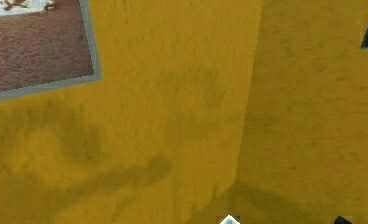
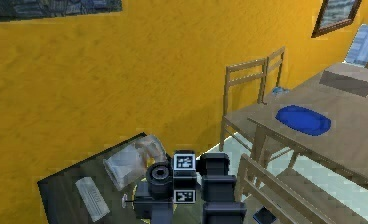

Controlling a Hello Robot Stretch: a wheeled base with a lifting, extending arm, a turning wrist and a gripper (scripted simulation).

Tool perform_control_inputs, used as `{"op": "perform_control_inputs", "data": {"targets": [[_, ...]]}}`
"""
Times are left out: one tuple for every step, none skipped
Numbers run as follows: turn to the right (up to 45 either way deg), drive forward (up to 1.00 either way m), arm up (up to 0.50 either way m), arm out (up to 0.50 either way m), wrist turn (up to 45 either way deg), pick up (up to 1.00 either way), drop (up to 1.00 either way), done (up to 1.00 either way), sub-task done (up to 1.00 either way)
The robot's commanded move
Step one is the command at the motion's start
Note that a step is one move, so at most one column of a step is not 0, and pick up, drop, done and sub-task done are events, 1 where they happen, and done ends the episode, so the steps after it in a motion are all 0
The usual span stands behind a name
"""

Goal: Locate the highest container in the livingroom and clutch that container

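Note:
In the arm side view the arm's dark bar rises from the bottom edge, with its two white marker squares (image 2: 183,161) at the far end. Left of them is the gripper (image 2: 150,188), low over a dark side table (image 2: 62,190). On that table lie a pale crumpled bag-like thing (image 2: 127,165) and a flat whitish remote-like thing (image 2: 92,197). I cannot tell whether the gripper holds anything. A tan box (image 2: 350,78) stands on the wooden dining table (image 2: 332,140) at the right.
A yellow wall (image 1: 182,110) forms a corner close ahead, with a framed picture (image 1: 37,45) at the forward view's upper left. Wooden chairs (image 2: 247,90) stand by the dining table, which bears a blue plate (image 2: 302,119). More frames hang at the arm side view's top.

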Motion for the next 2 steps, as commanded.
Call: {"op": "perform_control_inputs", "data": {"targets": [[0.0,0.00,0.00,0.00,45.0,0.00,0.00,0.00,0.00],[0.0,0.00,0.00,0.00,45.0,0.00,0.00,0.00,0.00]]}}
